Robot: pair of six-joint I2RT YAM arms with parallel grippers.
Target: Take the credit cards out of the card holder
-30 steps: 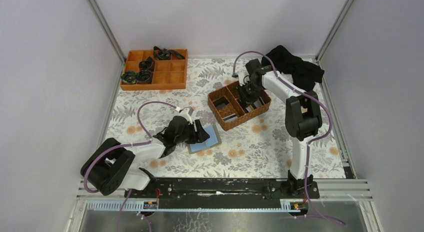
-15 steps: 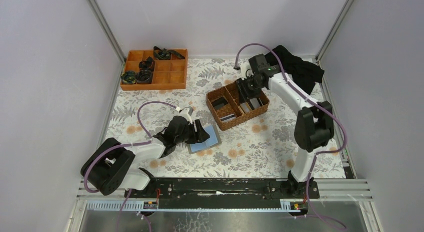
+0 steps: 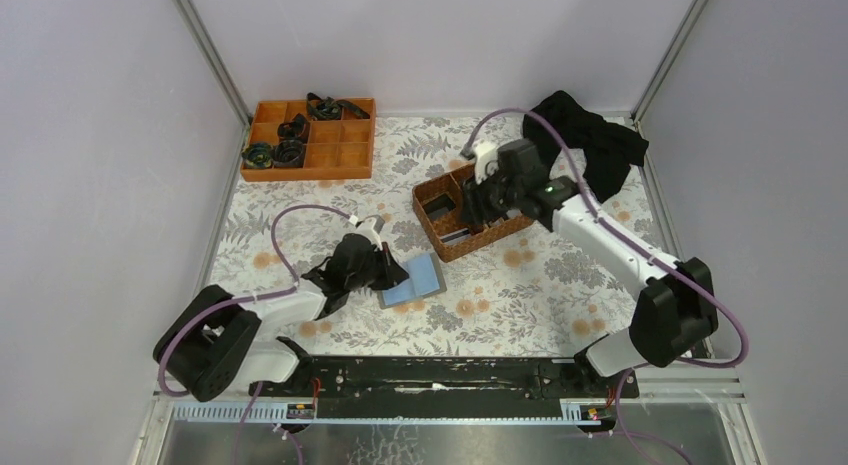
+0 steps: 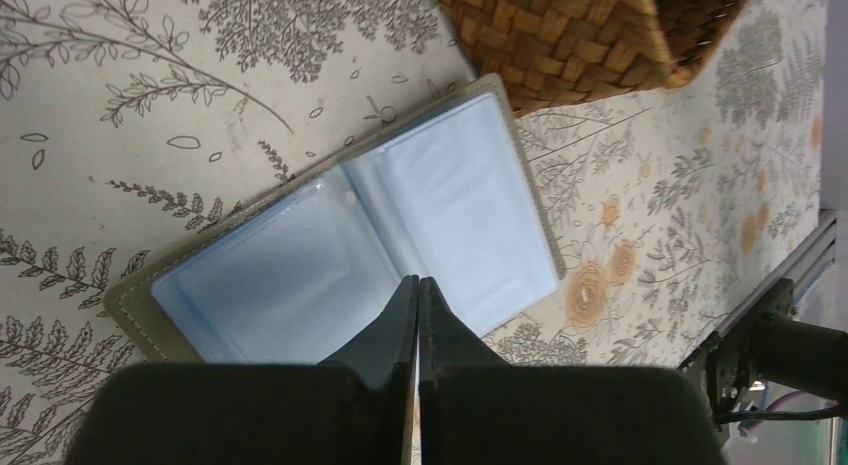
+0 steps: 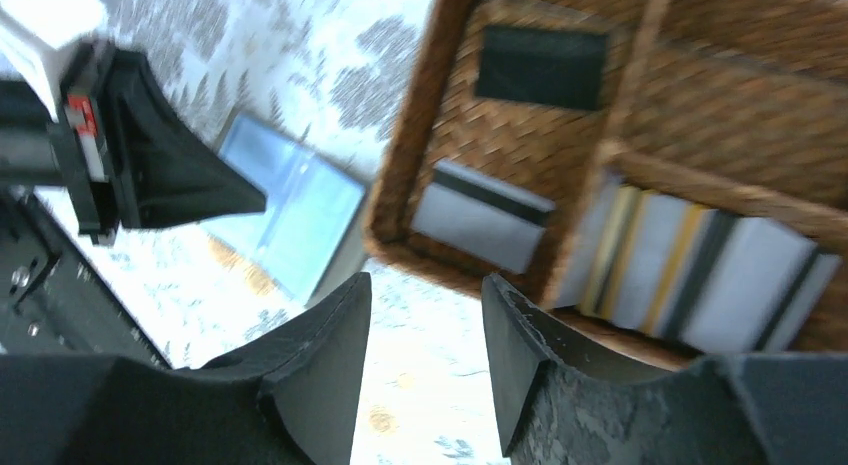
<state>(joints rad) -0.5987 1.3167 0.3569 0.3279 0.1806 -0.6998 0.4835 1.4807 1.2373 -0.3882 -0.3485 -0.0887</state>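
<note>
The card holder [image 3: 418, 278] lies open on the floral cloth, its pale blue sleeves [image 4: 350, 240] showing no card. My left gripper [image 4: 418, 282] is shut with nothing between the fingers, its tips over the holder's near edge by the centre fold. In the right wrist view the credit cards lie in the wicker basket [image 5: 400, 200]: a dark one [image 5: 540, 67], a grey striped one [image 5: 480, 215], and several overlapping in the neighbouring compartment [image 5: 690, 270]. My right gripper [image 5: 425, 285] hangs open and empty above the basket's near rim [image 3: 428, 217].
An orange divided tray [image 3: 310, 137] with black items stands at the back left. A black cloth [image 3: 590, 135] lies at the back right corner. The basket's corner [image 4: 590, 35] sits just beyond the holder. Grey walls enclose three sides.
My left gripper has shut over the holder. My right gripper has opened and risen higher above the basket.
</note>
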